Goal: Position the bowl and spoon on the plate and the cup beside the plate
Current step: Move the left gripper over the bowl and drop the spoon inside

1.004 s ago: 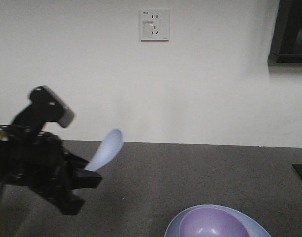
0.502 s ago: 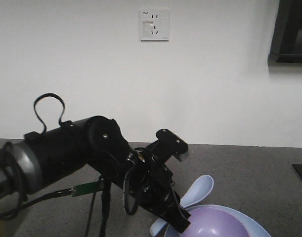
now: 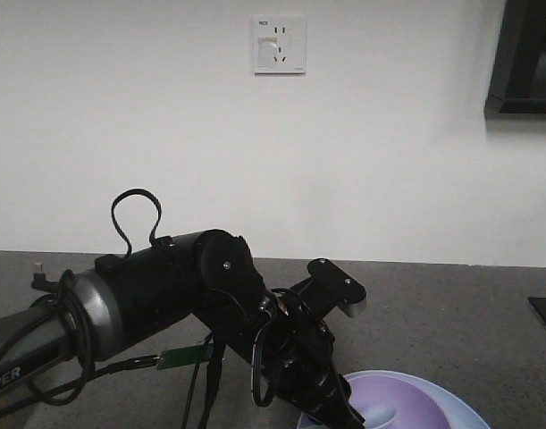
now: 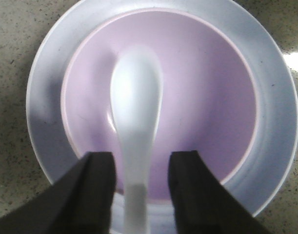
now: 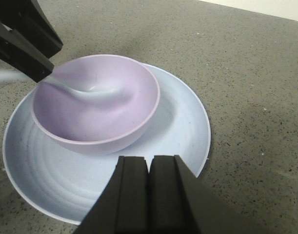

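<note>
Spoon in lavender bowl, bowl sitting on light-blue plate.
Left gripper spread, jaws either side of spoon handle with a gap each side, not pinching; scoop lies inside bowl, handle crossing its rim. Right gripper pressed together, holding nothing, near plate's edge.

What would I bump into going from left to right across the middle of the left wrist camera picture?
table → plate rim → bowl → spoon lying in the bowl → bowl again → plate rim again → table again.
</note>
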`<state>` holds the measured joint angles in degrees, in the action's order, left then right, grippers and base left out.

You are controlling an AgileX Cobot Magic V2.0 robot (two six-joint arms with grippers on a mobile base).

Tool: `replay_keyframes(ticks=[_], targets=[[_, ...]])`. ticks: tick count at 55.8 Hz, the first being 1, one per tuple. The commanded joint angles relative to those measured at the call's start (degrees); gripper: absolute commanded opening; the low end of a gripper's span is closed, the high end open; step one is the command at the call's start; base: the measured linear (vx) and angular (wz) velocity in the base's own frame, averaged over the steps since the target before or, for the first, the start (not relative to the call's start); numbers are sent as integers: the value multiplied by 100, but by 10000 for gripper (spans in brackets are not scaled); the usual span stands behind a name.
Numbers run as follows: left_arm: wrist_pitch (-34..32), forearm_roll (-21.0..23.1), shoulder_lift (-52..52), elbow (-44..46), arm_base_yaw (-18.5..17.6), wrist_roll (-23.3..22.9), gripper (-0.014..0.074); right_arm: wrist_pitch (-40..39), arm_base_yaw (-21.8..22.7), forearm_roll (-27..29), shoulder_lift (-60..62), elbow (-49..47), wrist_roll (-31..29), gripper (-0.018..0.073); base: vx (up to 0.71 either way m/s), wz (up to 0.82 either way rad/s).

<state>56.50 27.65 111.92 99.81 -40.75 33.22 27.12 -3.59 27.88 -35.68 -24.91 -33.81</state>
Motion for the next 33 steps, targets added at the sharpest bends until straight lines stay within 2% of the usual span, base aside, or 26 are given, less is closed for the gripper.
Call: replay_keyframes(ticks=[1, 6, 13, 18, 33], targets=[[-160, 225, -332, 214, -30, -57, 490, -359, 1, 42, 5, -163, -17, -8, 0, 0], [-103, 135, -369, 285, -30, -57, 501, -353, 1, 42, 5, -163, -17, -8, 0, 0], [-3, -380, -508, 520, -11, -128, 499, -348, 1, 42, 5, -163, -17, -8, 0, 0], [198, -1109, -656, 776, -11, -348, 499, -348, 1, 42, 5, -163, -17, -8, 0, 0], [1086, -3583, -1256, 1033, 63, -1534, 499, -344, 1, 47, 5, -156, -17, -8, 0, 0]])
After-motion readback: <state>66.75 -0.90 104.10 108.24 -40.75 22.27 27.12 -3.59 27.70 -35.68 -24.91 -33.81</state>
